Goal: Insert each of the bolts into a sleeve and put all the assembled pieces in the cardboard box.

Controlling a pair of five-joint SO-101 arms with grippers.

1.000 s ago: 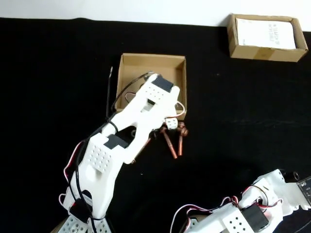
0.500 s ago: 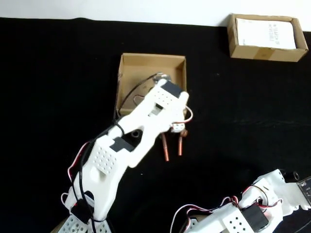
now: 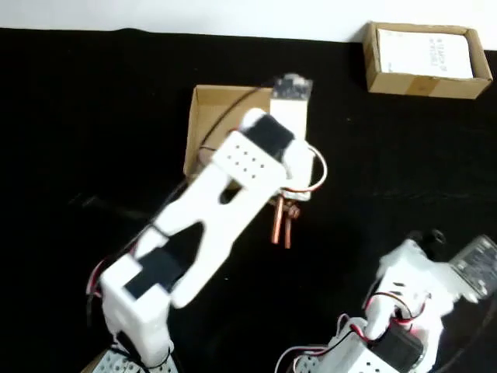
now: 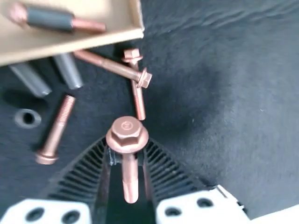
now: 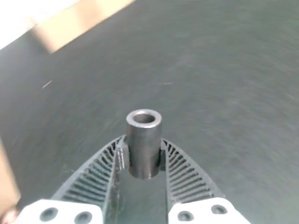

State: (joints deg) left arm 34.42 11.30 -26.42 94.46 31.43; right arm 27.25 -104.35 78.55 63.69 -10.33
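Observation:
In the left wrist view my left gripper (image 4: 126,147) is shut on a copper bolt (image 4: 127,136), hex head facing the camera, held above the black table. Below it lie two crossed bolts (image 4: 135,77), a third bolt (image 4: 56,128), two grey sleeves (image 4: 67,70) on their sides, and an upright sleeve (image 4: 27,117). The cardboard box (image 4: 70,39) holds one assembled piece (image 4: 51,19). My right gripper (image 5: 143,144) is shut on a grey sleeve (image 5: 144,126), its bore facing up toward the camera. From above, the left arm (image 3: 233,194) hangs over the box (image 3: 206,116) and the bolts (image 3: 281,225).
A second cardboard box (image 3: 423,58) with white paper inside stands at the back right. The right arm (image 3: 419,287) is at the front right over bare black table. The left arm covers most of the near box's opening.
The left arm has risen, lifting a bolt from the pile. The right arm has lifted up from the front right edge.

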